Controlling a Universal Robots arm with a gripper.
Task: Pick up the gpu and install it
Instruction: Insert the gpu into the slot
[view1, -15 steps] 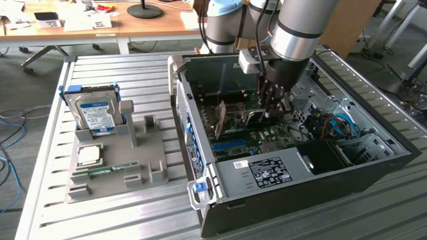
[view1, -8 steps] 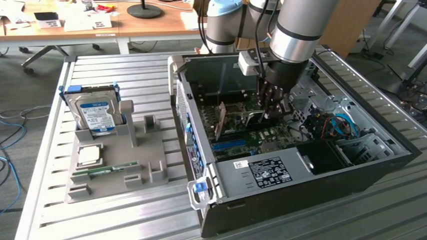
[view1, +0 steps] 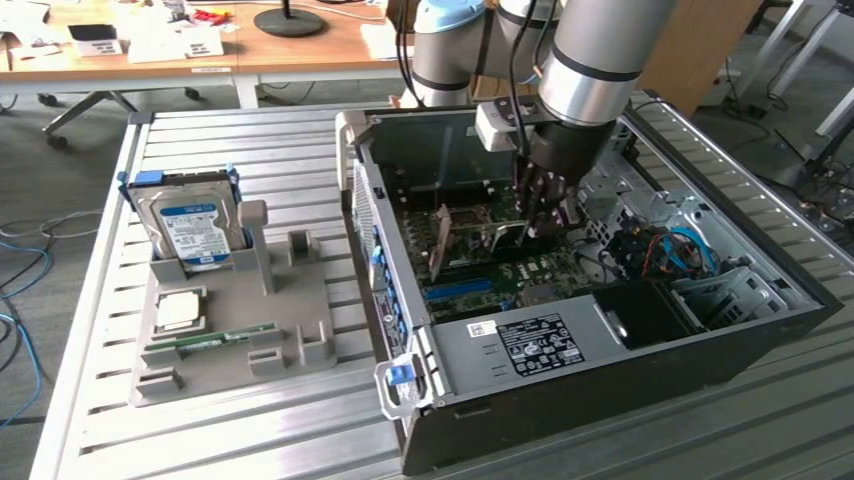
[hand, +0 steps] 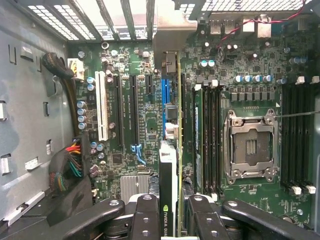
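Our black gripper (hand: 174, 220) pinches the thin green gpu card (hand: 168, 200) by its top edge, over the blue slot (hand: 166, 97) near the dark metal case's (view1: 641, 390) back wall. We think it's light, stiff, breakable.

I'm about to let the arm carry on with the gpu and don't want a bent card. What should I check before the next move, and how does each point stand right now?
1. gpu clamped in the gripper: ok.
2. gpu standing on edge, running along the motherboard slots: ok.
3. gpu edge seated in the blue slot: cannot tell.
4. White slot and black slots beside it empty: ok.
5. Cable bundle apart from the gpu: ok.
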